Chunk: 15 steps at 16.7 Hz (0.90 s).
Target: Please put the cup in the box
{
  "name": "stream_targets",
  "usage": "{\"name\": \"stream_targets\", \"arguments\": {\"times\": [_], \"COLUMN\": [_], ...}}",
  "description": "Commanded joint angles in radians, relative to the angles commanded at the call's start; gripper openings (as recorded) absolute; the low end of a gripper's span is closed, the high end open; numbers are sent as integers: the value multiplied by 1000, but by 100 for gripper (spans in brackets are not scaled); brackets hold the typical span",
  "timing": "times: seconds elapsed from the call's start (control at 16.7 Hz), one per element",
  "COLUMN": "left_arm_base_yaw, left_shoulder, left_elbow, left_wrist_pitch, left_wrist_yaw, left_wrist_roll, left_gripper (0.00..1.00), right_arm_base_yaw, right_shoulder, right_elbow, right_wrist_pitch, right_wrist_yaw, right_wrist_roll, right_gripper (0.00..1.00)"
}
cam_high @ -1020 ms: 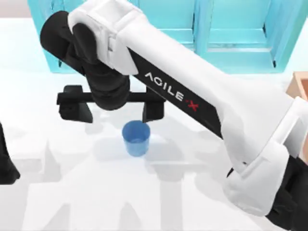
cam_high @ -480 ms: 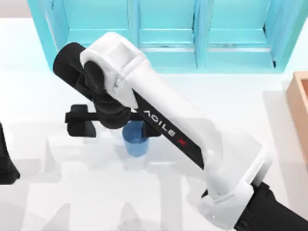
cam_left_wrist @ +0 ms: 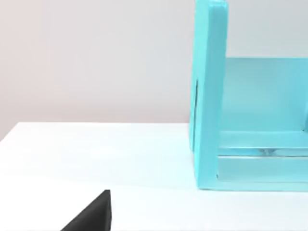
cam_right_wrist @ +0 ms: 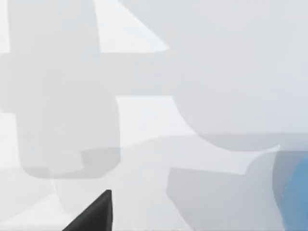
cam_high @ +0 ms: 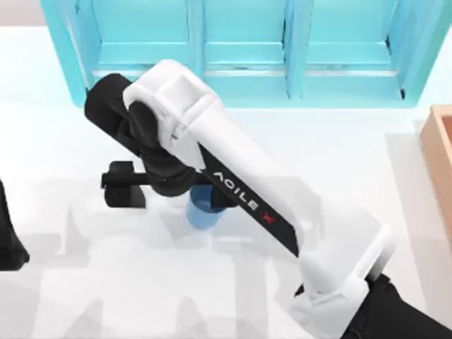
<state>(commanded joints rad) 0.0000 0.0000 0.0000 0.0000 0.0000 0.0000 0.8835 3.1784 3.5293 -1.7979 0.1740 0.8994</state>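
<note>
right claw (cam_high: 169, 191): spread wide, low over the white tabletop (cam_high: 85, 282), one black finger (cam_high: 123, 191) well left of the cup, the other at the cup's rim
small plain blue cup (cam_high: 203, 214): mid-tabletop, partly under the right arm, sliver visible in right wrist view (cam_right_wrist: 296, 192)
tan wood-coloured box (cam_high: 439, 162): at right tabletop edge, well apart from cup
big cyan shelf unit (cam_high: 247, 49): along far edge
open room: bare tabletop in front and left of cup
left arm (cam_high: 8, 240): parked at left edge, claw state can't be told
</note>
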Motion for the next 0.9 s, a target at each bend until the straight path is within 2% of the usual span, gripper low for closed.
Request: {"name": "stream_targets", "arguments": {"times": [0.72,0.9], "left_arm_base_yaw": [0,0], "left_shoulder": [0,0], "left_elbow": [0,0], "left_wrist_pitch": [0,0], "left_wrist_yaw": [0,0], "left_wrist_roll": [0,0], "left_gripper": [100,100], "right_arm_base_yaw": [0,0], "right_shoulder": [0,0], "right_elbow": [0,0], "right_wrist_pitch": [0,0], "right_wrist_yaw": [0,0], "right_wrist_roll": [0,0], "right_gripper": [2,0]}}
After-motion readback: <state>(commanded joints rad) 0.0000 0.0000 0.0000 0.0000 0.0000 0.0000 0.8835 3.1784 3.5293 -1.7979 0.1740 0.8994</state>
